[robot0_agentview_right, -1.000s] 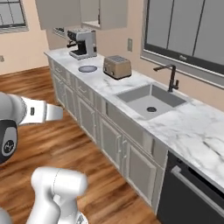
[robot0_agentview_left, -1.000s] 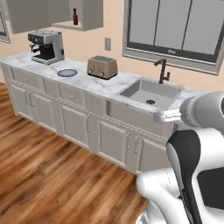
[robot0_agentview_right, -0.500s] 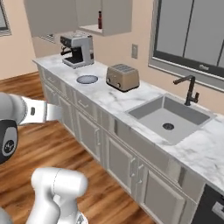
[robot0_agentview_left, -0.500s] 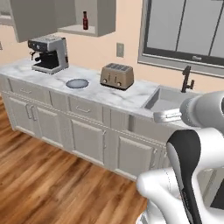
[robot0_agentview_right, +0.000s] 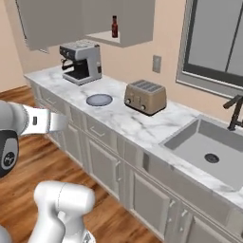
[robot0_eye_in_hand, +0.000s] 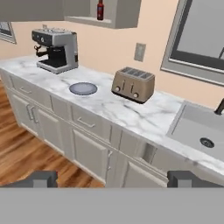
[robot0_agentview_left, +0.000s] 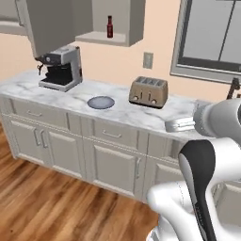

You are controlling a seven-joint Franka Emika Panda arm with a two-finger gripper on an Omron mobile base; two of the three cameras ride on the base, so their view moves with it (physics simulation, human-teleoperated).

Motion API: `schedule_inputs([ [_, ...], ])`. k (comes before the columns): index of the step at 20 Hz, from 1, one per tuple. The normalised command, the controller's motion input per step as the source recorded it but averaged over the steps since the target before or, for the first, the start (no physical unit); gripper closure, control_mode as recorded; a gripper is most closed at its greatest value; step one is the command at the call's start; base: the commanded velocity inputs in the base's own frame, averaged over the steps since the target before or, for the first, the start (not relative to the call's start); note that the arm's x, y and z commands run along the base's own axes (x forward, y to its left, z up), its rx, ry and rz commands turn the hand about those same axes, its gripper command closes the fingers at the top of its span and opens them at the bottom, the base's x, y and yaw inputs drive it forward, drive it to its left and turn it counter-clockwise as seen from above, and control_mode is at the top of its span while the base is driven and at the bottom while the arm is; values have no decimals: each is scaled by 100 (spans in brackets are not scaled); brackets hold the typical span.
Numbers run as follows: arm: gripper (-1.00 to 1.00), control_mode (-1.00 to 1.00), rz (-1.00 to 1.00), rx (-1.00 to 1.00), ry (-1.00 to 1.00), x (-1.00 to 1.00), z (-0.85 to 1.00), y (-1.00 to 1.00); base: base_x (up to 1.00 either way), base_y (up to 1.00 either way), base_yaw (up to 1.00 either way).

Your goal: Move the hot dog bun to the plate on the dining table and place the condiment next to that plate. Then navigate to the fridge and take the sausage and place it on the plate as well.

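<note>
The gripper (robot0_eye_in_hand: 112, 179) stood wide open, its two dark finger tips far apart, holding and touching nothing, above the wooden floor (robot0_eye_in_hand: 26, 157) in front of the cabinets.

The slim dark-red condiment bottle with a black cap (robot0_agentview_left: 109, 27) stood upright inside an open upper wall cabinet, above and behind the bench. A round flat blue-grey plate (robot0_agentview_left: 100, 102) lay on the white grey-veined marble bench (robot0_agentview_left: 141, 117), between a silver-and-black coffee machine (robot0_agentview_left: 60, 68) and a beige metal toaster (robot0_agentview_left: 148, 92), apart from both.

A steel sink (robot0_agentview_right: 209, 149) with a dark tap (robot0_agentview_right: 234, 111) sat further along the bench, beneath a grey-framed window (robot0_agentview_right: 216, 45) in the peach wall.
</note>
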Motion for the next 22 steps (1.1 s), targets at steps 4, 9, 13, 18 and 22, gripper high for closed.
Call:
schedule_inputs([
  [4, -100, 100, 0, 0, 0, 0, 0, 0, 100, 59, -26],
  [9, -100, 100, 0, 0, 0, 0, 0, 0, 100, 46, -30],
  [13, -100, 100, 0, 0, 0, 0, 0, 0, 100, 29, -35],
  [18, -100, 100, 0, 0, 0, 0, 0, 0, 76, 50, -31],
  [22, -100, 100, 0, 0, 0, 0, 0, 0, 50, 63, -28],
])
